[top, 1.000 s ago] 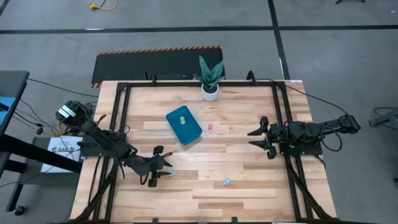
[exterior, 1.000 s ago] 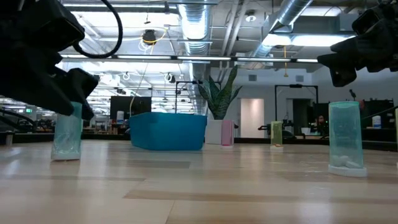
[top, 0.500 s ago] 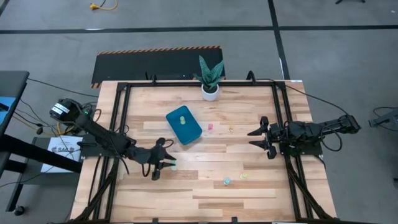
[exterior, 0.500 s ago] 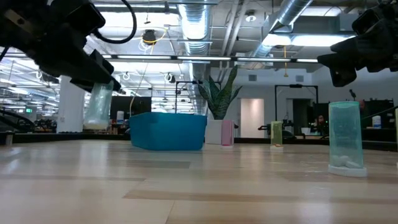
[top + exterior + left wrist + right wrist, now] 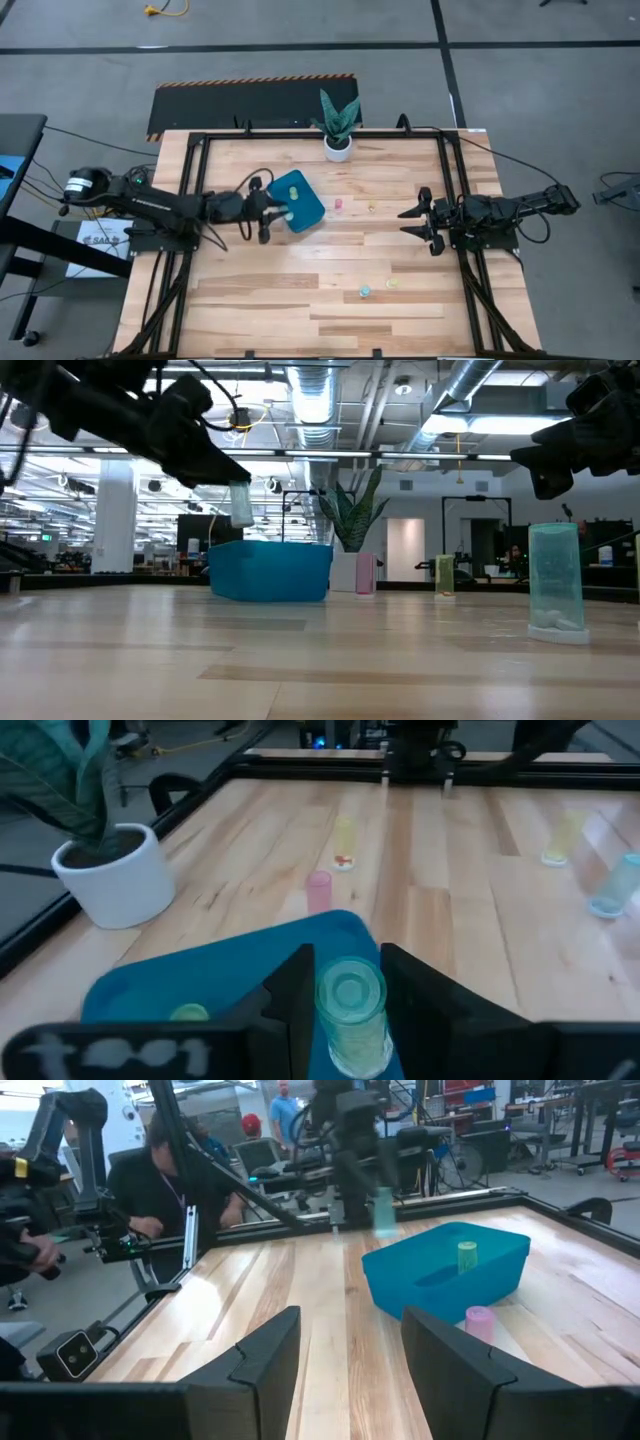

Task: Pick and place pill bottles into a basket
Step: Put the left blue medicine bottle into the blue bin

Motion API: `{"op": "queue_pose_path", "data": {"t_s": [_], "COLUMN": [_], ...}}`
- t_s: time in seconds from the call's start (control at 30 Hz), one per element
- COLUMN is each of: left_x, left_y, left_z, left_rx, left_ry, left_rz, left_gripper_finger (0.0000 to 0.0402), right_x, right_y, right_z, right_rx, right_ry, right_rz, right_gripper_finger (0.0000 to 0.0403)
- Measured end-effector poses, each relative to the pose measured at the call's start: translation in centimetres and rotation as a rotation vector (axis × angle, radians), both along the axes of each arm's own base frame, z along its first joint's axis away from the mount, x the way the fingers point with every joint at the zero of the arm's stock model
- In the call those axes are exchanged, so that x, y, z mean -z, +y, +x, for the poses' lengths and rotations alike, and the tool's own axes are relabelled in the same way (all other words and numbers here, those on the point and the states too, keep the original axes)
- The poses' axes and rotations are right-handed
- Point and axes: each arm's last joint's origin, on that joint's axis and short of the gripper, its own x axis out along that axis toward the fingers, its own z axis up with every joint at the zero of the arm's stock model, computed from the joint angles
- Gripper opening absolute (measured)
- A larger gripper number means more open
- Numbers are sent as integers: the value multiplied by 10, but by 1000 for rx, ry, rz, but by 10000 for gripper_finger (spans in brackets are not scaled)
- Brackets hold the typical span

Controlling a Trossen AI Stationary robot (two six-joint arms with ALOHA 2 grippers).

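Observation:
My left gripper [image 5: 274, 211] is shut on a teal-green pill bottle [image 5: 352, 1010] in the air at the near-left rim of the teal-blue basket [image 5: 300, 205]. A yellow bottle [image 5: 294, 190] stands inside the basket. A pink bottle [image 5: 338, 205] and a yellow one [image 5: 371, 208] stand on the table to the basket's right. A teal bottle [image 5: 365, 291] and a yellow-green one [image 5: 391, 283] stand nearer the front. My right gripper [image 5: 412, 218] is open and empty at the table's right side. My left gripper pinches the bottle's side walls [image 5: 330, 1020] between its two fingers. The fingers come from the table's left, slanting down. The bottle [image 5: 241, 505] is about upright, lifted clear, above the basket's rim.
A white pot with a green plant [image 5: 338, 145] stands at the far edge. Black frame rails [image 5: 200, 180] run along the table's sides. A person [image 5: 165, 1175] sits beyond the table's left side.
My left gripper has lifted the teal-green bottle off the table near the front left. It has carried the bottle up and toward the far and right, to the basket's near-left rim. The bottle has stayed about upright in the hold.

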Motion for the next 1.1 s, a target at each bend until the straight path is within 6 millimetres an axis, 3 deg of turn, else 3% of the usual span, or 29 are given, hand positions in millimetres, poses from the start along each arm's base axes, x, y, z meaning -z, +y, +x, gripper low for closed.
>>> {"op": "queue_pose_path", "data": {"t_s": [0.27,0.6,1.1], "left_x": [9,27,37], "left_y": [13,15,15], "left_z": [7,49,52], "left_rx": [22,51,11], "left_ry": [26,166,210], "left_rz": [-6,40,11], "left_gripper_finger": [85,87,90], "right_x": [0,0,0], "right_y": [0,0,0], "right_z": [0,0,0], "right_rx": [0,-1,0], "right_ry": [0,0,0], "right_rz": [0,0,0], "right_gripper_finger": [170,170,170]}}
